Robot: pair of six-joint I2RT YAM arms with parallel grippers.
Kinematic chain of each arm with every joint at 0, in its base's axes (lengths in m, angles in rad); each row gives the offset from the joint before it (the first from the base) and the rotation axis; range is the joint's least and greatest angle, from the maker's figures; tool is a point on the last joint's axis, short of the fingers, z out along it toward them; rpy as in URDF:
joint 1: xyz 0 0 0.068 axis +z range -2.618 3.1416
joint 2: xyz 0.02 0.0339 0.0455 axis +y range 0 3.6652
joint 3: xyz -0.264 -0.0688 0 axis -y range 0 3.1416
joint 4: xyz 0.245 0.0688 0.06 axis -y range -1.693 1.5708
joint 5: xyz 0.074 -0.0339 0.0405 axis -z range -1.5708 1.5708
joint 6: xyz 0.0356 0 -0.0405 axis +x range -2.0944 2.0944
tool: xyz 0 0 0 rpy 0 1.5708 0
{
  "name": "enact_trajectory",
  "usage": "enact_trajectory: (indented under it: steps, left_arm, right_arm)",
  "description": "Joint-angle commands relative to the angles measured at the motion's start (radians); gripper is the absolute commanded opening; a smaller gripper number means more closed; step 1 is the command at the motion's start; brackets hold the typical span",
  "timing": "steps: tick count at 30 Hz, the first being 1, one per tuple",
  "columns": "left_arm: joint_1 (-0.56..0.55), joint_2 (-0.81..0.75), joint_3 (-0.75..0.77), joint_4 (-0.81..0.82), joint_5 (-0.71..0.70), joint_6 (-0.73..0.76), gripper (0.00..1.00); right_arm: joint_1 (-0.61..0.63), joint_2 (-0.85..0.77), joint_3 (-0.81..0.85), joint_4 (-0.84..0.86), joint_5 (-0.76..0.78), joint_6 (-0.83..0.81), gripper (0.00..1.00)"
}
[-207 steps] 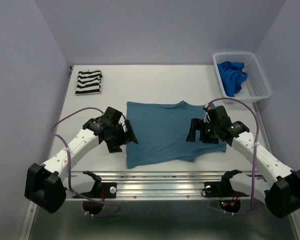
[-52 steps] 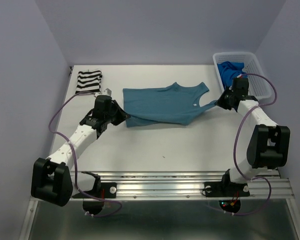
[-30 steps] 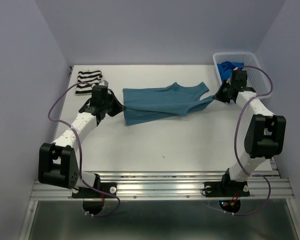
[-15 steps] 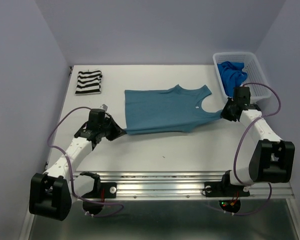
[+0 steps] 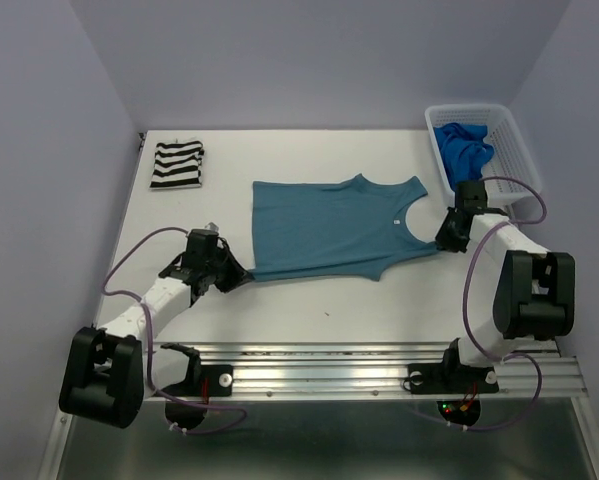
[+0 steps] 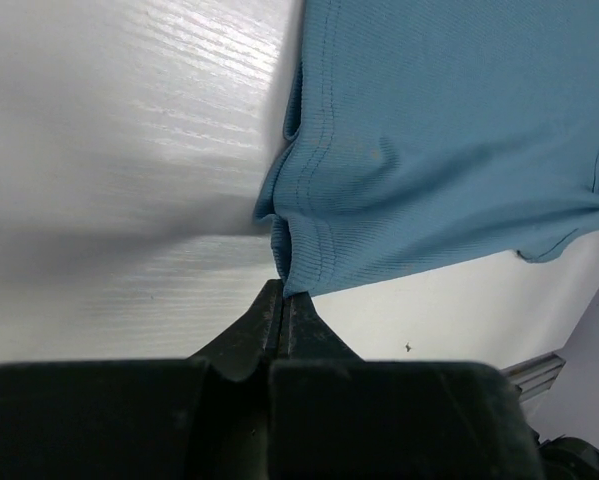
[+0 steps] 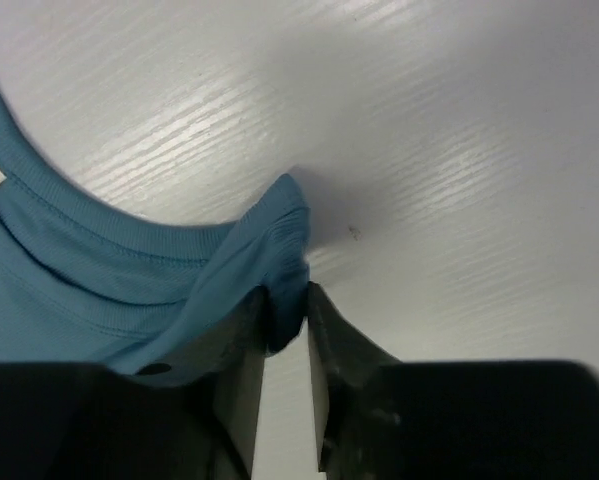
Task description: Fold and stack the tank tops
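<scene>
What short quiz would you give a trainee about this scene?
1. True or false: the left gripper and the right gripper are both shut on the teal tank top.
2. What lies in the white lattice basket? A) a towel B) the royal blue tank top C) nothing
3. Where does the folded striped tank top lie?
Key: 1 true, one on a hem corner, the other on a shoulder strap. 2 B. 3 At the far left corner of the table.
</scene>
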Motion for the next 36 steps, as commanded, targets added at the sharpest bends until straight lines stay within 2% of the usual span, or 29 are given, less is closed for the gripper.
enact_trajectory:
  steps: [1,3,4,6,7,9,12,15,19,23,31,36]
  left_arm:
    - [-0.019,0.026,0.002,0.042,-0.035,0.003,0.0]
    - [-0.029,0.045,0.002,0.054,-0.031,0.0,0.0]
    - [-0.041,0.065,0.005,0.068,-0.028,-0.002,0.0]
    - [-0.059,0.085,0.019,0.072,-0.028,-0.002,0.0]
    - [-0.079,0.104,0.028,0.077,-0.032,-0.002,0.0]
    - [-0.098,0.12,0.035,0.077,-0.038,-0.006,0.0]
    - [-0.118,0.131,0.035,0.077,-0.044,-0.02,0.0]
    - [-0.121,0.117,0.027,0.077,-0.058,-0.031,0.0]
    - [-0.124,0.073,0.015,0.06,-0.084,-0.04,0.0]
    - [-0.122,0.042,0.01,0.031,-0.118,-0.04,0.0]
    - [-0.125,0.007,-0.014,0.034,-0.101,-0.051,0.0]
    - [-0.124,-0.009,-0.024,0.04,-0.101,-0.055,0.0]
  right_arm:
    - [-0.005,-0.034,0.004,0.051,0.045,0.004,0.33]
    - [-0.005,-0.062,-0.017,0.056,0.028,0.003,0.41]
    - [-0.005,-0.074,-0.034,0.056,0.006,0.0,0.49]
    - [-0.005,-0.12,-0.045,0.054,-0.015,-0.002,0.53]
    - [-0.005,-0.141,-0.062,0.062,-0.044,0.0,0.59]
    - [-0.005,-0.192,-0.08,0.067,-0.079,0.0,0.61]
    - [-0.005,-0.301,-0.131,0.067,-0.188,0.004,0.62]
    - [0.079,-0.385,-0.197,0.064,-0.291,0.024,0.64]
    - [0.307,-0.428,-0.254,0.034,-0.251,0.064,0.68]
    - [0.452,-0.418,-0.309,0.08,-0.242,0.128,0.68]
    - [0.524,-0.303,-0.32,0.22,-0.227,0.153,0.67]
    - [0.534,-0.212,-0.304,0.232,-0.202,0.162,0.61]
